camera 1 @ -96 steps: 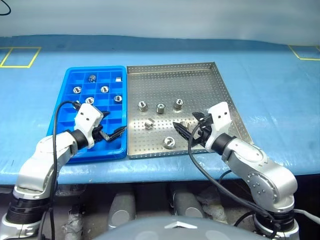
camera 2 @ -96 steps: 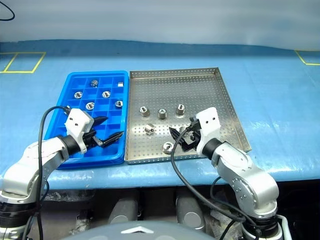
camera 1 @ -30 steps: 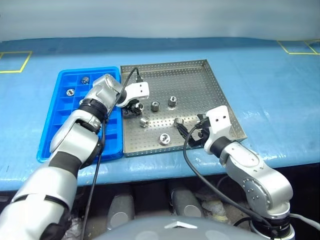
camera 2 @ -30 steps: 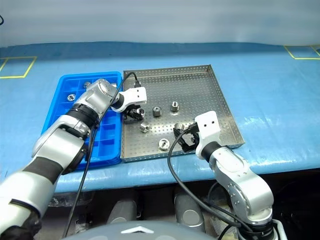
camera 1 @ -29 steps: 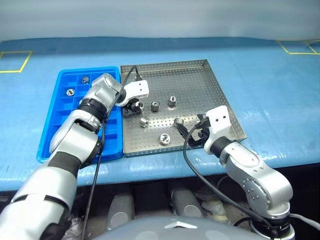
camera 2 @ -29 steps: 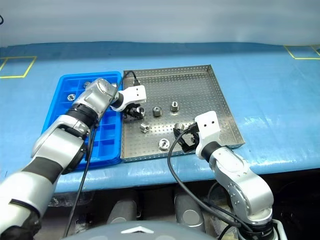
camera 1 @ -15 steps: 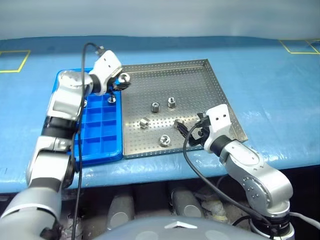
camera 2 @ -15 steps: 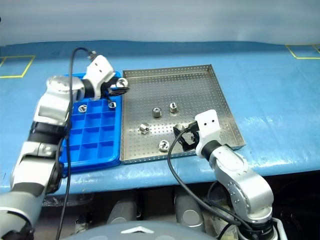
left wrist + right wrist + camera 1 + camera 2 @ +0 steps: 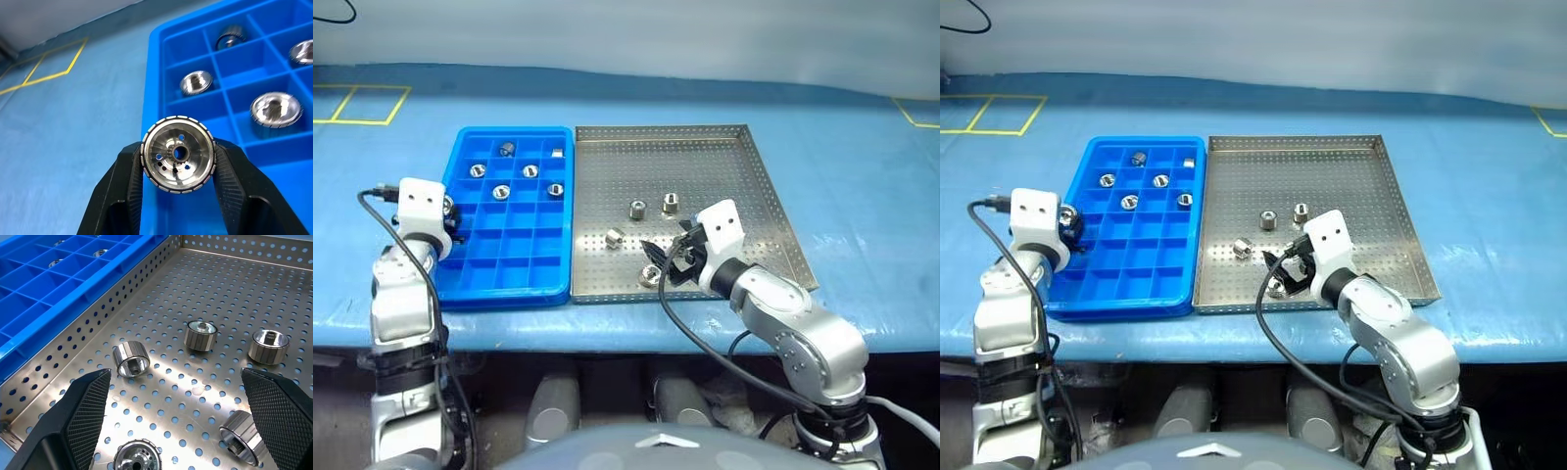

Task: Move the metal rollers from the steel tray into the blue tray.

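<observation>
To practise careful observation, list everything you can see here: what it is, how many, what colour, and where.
steel tray: one, silver, perforated, on the table, right of the blue tray
blue tray: one, bright blue, gridded, beside the steel tray
metal rollers: twelve, silver; six in blue tray compartments, five on the steel tray floor, one gripped
table: one, blue surface, under both trays
tape marks: two, yellow, far corners of the table
left gripper: one, black, shut on a roller by the blue tray's left edge
right gripper: one, black, open over the steel tray
</observation>
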`<state>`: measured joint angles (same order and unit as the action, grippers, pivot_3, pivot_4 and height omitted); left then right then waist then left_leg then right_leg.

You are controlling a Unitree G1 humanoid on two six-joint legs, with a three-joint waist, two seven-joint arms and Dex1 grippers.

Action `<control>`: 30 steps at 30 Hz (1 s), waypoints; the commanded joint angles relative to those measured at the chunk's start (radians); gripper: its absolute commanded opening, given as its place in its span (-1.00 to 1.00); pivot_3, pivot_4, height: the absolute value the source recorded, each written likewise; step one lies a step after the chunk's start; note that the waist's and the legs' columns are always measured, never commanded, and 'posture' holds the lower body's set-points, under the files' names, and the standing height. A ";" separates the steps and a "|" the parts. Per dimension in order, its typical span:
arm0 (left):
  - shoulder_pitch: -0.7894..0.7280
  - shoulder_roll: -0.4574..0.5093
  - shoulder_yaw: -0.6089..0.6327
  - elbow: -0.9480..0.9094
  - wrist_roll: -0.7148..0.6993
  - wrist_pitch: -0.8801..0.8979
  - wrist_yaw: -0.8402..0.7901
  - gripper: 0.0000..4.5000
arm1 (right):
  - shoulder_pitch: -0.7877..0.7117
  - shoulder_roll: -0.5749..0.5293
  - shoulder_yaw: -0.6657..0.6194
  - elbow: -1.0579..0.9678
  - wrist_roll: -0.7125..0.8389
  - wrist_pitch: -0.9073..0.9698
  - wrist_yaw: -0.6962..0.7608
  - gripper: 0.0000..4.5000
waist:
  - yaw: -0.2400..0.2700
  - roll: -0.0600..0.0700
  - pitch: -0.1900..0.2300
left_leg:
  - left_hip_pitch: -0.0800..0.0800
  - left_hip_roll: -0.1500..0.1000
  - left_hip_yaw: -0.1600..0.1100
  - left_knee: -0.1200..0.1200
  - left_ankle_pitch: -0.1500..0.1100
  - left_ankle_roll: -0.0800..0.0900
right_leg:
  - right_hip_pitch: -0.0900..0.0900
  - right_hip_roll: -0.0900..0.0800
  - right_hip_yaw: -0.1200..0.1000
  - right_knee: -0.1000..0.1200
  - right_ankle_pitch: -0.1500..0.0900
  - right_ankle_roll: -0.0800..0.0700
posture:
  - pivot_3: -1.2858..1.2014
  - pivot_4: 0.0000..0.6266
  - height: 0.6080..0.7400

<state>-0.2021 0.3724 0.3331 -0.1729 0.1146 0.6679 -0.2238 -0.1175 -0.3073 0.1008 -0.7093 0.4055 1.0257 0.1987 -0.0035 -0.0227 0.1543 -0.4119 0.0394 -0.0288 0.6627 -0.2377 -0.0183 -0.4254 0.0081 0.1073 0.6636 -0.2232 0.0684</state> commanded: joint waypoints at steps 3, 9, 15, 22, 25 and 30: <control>0.037 -0.008 -0.007 -0.043 0.009 0.022 0.063 -0.22 | -0.008 -0.009 -0.015 -0.021 0.001 -0.015 0.010 1.00 | -0.008 0.000 0.000 | 0.001 0.000 0.001 0.000 0.000 0.000 | 0.000 0.000 0.000 0.000 0.000 0.000 | 0.12 -0.52 1.00; 0.009 0.014 -0.025 -0.024 -0.002 0.071 0.076 0.68 | -0.001 -0.005 -0.019 -0.030 -0.001 -0.013 0.002 1.00 | -0.011 0.000 0.000 | 0.002 0.002 0.001 -0.001 0.000 0.000 | 0.000 0.002 0.000 0.000 0.001 -0.002 | 0.10 -0.52 1.00; -0.170 -0.002 -0.052 -0.163 -0.223 0.097 -0.095 0.98 | 0.024 -0.003 -0.032 -0.058 -0.001 -0.009 -0.015 1.00 | 0.002 -0.003 0.001 | -0.003 0.001 -0.002 0.000 0.001 -0.002 | -0.001 0.001 -0.002 -0.002 0.001 -0.002 | 0.07 -0.52 1.00; -0.347 0.062 -0.248 -0.143 -0.439 0.261 -0.364 0.98 | 0.034 0.005 -0.040 -0.064 -0.005 -0.012 -0.035 1.00 | -0.028 -0.003 0.000 | -0.001 -0.001 0.001 -0.002 0.001 -0.002 | 0.000 -0.001 0.000 -0.003 0.002 0.001 | 0.05 -0.52 1.00; -0.398 0.106 -0.376 -0.086 -0.456 0.309 -0.449 0.98 | 0.042 0.009 -0.045 -0.068 -0.008 -0.016 -0.043 1.00 | -0.039 -0.002 0.001 | 0.000 0.000 -0.001 -0.002 0.001 -0.002 | -0.001 0.001 0.000 -0.001 0.002 -0.001 | 0.05 -0.52 1.00; -0.429 0.156 -0.580 0.007 -0.416 0.319 -0.531 0.98 | 0.062 0.020 -0.051 -0.078 -0.012 -0.025 -0.062 1.00 | -0.057 -0.002 0.001 | 0.000 0.000 -0.001 -0.003 0.001 -0.002 | -0.001 0.001 0.000 -0.001 0.001 -0.001 | 0.03 -0.52 1.00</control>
<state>-0.6107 0.5166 -0.2008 -0.1805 -0.3204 0.9928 -0.7290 -0.0544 -0.2951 0.0685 -0.7429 0.3974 1.0257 0.1444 -0.0606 -0.0247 0.1550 -0.4124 0.0397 -0.0294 0.6598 -0.2367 -0.0201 -0.4269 0.0095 0.1072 0.6621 -0.2220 0.0672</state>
